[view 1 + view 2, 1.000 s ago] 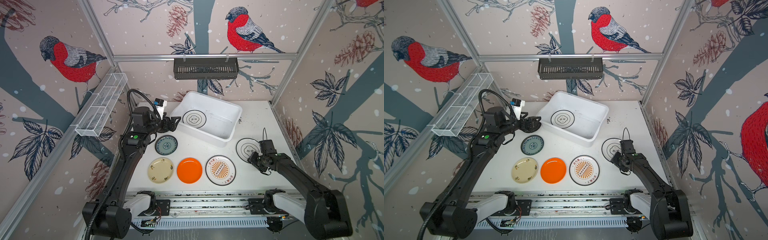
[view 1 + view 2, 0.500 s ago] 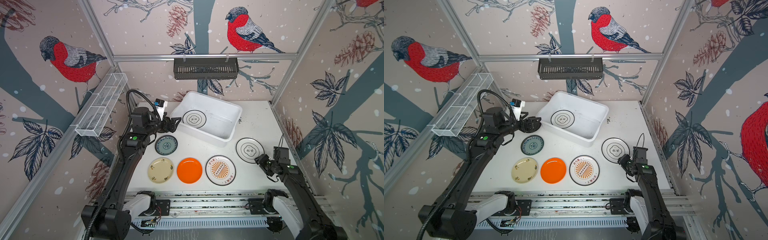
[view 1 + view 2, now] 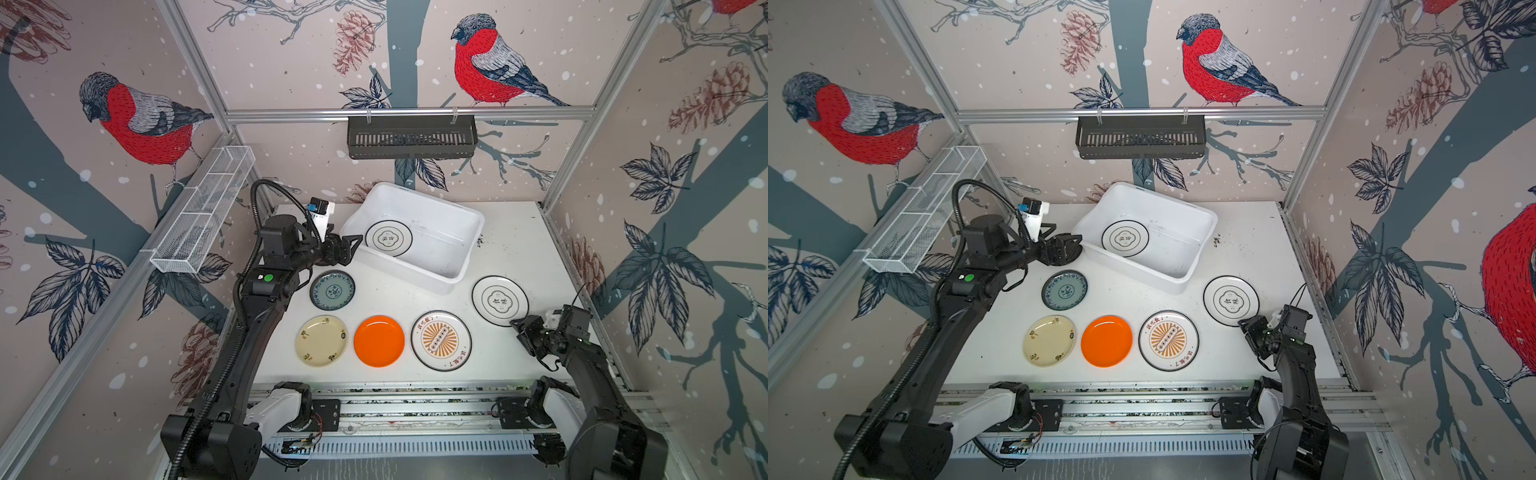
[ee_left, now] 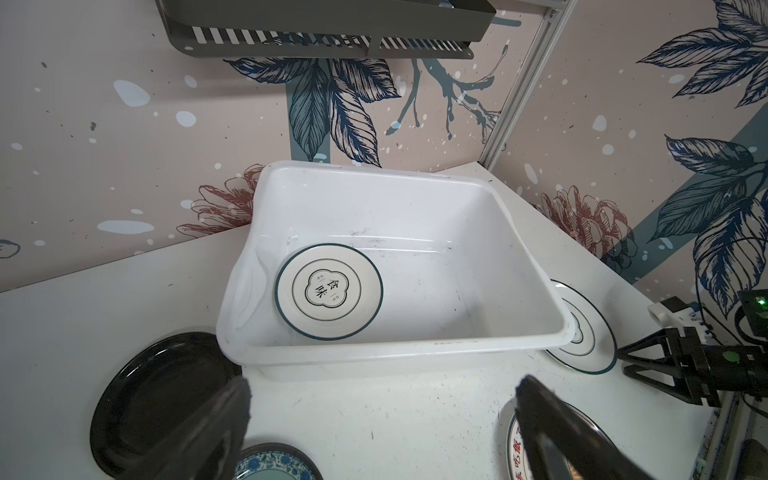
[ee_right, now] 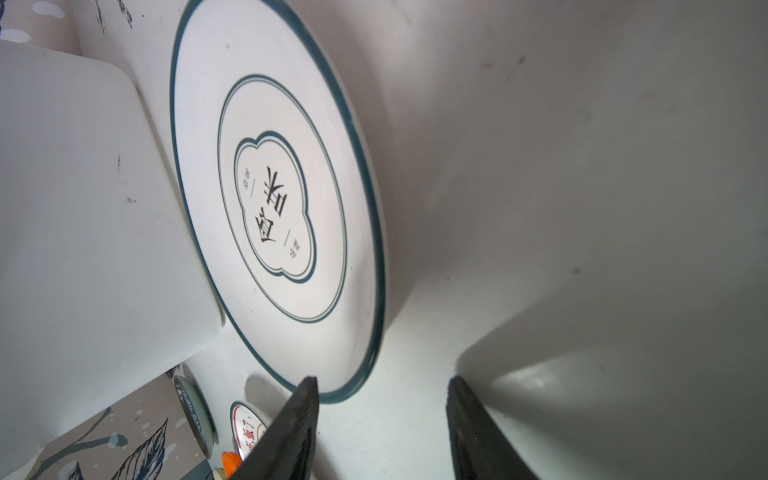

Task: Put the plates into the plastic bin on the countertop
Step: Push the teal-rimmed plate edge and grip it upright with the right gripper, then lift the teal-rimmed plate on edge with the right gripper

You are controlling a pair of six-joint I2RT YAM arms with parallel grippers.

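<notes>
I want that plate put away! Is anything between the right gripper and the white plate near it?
Nothing visible does. The right gripper is open, and only countertop lies between it and the black-rimmed white plate. The plastic bin sits close beside that plate.

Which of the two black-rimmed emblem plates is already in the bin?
The emblem plate lying flat on the plastic bin's floor; its twin sits outside on the countertop, beside the bin.

black slotted basket (image 3: 411,137) hangs on the back rail (image 3: 291,113), white mesh rack (image 3: 203,222) seemingly clipped left.
</notes>
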